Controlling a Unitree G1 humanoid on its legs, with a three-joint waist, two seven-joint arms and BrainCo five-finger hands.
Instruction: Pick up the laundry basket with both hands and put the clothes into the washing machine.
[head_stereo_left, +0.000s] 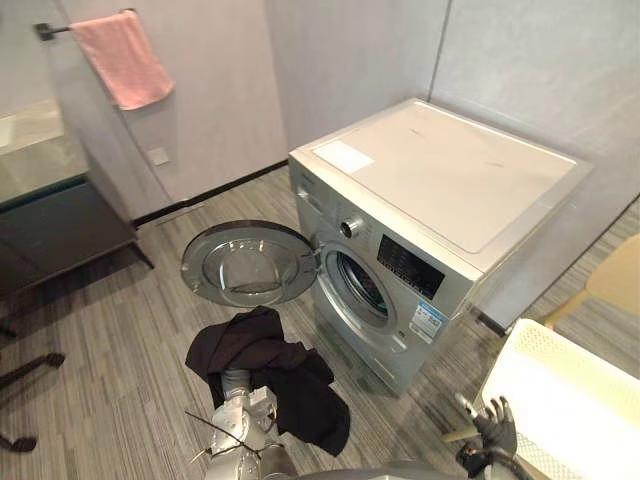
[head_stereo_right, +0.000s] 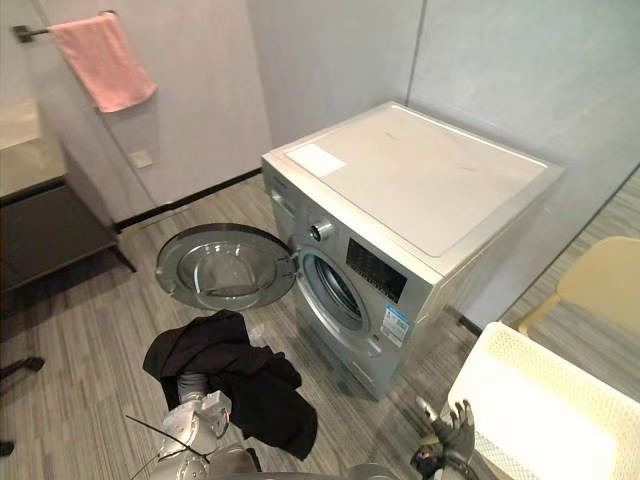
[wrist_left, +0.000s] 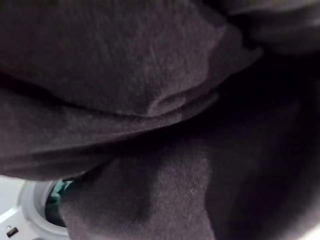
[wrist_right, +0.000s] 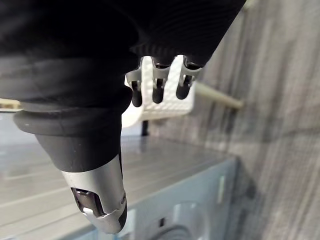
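The black clothes (head_stereo_left: 270, 365) are hanging over the left hand, hiding it, so I cannot tell its grip. The open washing machine (head_stereo_left: 400, 265) is waiting ahead and right of them. The right hand (head_stereo_left: 497, 425) is resting loose beside the basket (head_stereo_left: 560, 400).

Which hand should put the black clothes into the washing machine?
Left. The black clothes hang over the left arm, close to the washing machine, whose door stands open. The right hand is off beside the white basket, fingers relaxed and empty.
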